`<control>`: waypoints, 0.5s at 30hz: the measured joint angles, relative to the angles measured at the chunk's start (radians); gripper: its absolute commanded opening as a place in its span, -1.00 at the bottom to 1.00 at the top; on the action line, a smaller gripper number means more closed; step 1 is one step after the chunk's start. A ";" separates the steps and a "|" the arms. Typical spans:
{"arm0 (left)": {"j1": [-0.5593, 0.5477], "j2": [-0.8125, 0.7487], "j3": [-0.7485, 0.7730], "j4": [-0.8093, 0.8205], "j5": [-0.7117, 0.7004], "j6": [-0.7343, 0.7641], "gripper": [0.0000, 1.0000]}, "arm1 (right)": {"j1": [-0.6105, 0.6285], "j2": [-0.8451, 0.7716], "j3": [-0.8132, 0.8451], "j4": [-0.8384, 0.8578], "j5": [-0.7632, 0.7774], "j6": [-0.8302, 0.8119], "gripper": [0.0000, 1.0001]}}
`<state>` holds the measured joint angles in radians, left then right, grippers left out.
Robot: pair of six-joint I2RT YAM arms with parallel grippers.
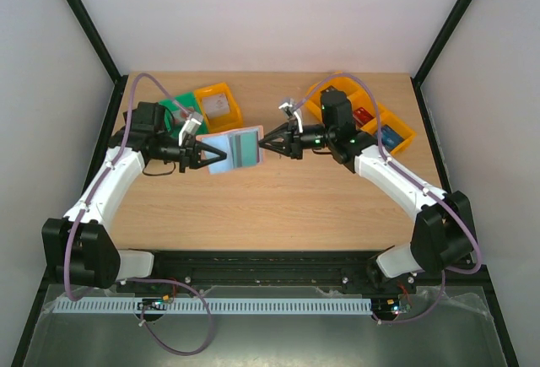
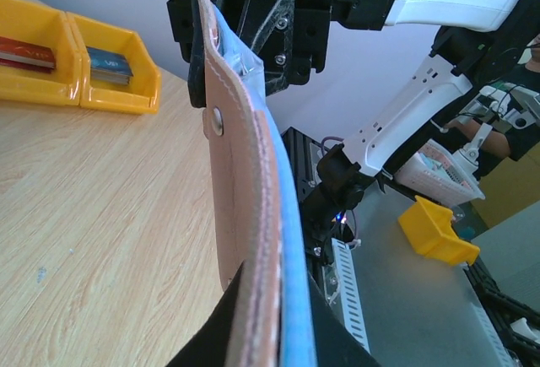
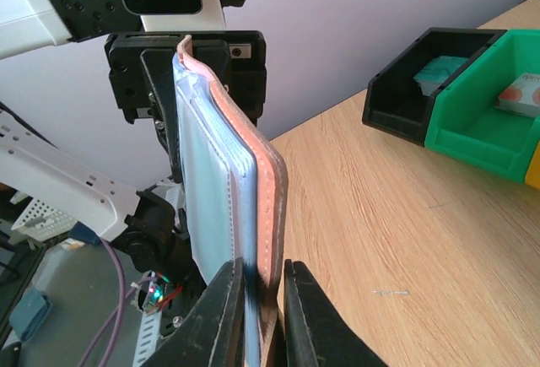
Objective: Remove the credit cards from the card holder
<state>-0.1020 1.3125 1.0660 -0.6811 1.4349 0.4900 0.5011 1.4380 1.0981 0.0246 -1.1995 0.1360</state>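
Left hand (image 1: 206, 154) clamped one edge of opened card holder (image 1: 234, 149), right hand (image 1: 267, 141) part open at opposite edge.

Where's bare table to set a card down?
Free: the wide near stretch of table, in front of the held card holder; a small gap between the left bins and right bins. Crowded: back left and back right.
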 measured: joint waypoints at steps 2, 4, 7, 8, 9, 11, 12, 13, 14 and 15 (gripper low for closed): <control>-0.001 0.000 0.000 0.000 0.000 0.000 -0.96 | 0.005 0.000 -0.001 0.006 0.011 0.007 -0.73; -0.005 0.000 0.000 0.000 0.000 0.000 -0.96 | 0.012 0.000 -0.001 0.010 0.027 0.011 -0.71; -0.006 0.000 0.000 0.000 0.000 0.000 -0.96 | 0.032 0.000 -0.001 0.019 0.052 0.021 -0.66; -0.007 0.000 0.000 -0.001 0.000 0.000 -0.96 | 0.039 0.002 -0.001 0.024 0.056 0.023 -0.64; -0.009 0.000 0.000 -0.001 0.000 0.000 -0.96 | 0.046 0.003 -0.001 0.032 0.060 0.027 -0.63; -0.011 0.000 0.000 -0.002 -0.001 0.000 -0.96 | 0.058 0.006 -0.001 0.042 0.068 0.034 -0.61; -0.011 0.000 0.000 -0.003 -0.001 0.000 -0.96 | 0.061 0.008 -0.001 0.048 0.070 0.036 -0.60; -0.011 0.000 0.000 -0.003 -0.001 0.000 -0.96 | 0.064 0.010 -0.001 0.055 0.073 0.039 -0.57; -0.011 0.000 0.000 -0.003 -0.001 0.000 -0.96 | 0.068 0.012 -0.001 0.060 0.076 0.045 -0.54; -0.011 0.000 0.000 -0.003 -0.001 0.000 -0.96 | 0.071 0.013 -0.001 0.064 0.079 0.050 -0.50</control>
<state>-0.1135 1.3125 1.0660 -0.6842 1.4338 0.4900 0.5720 1.4513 1.0973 0.0887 -1.1210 0.1860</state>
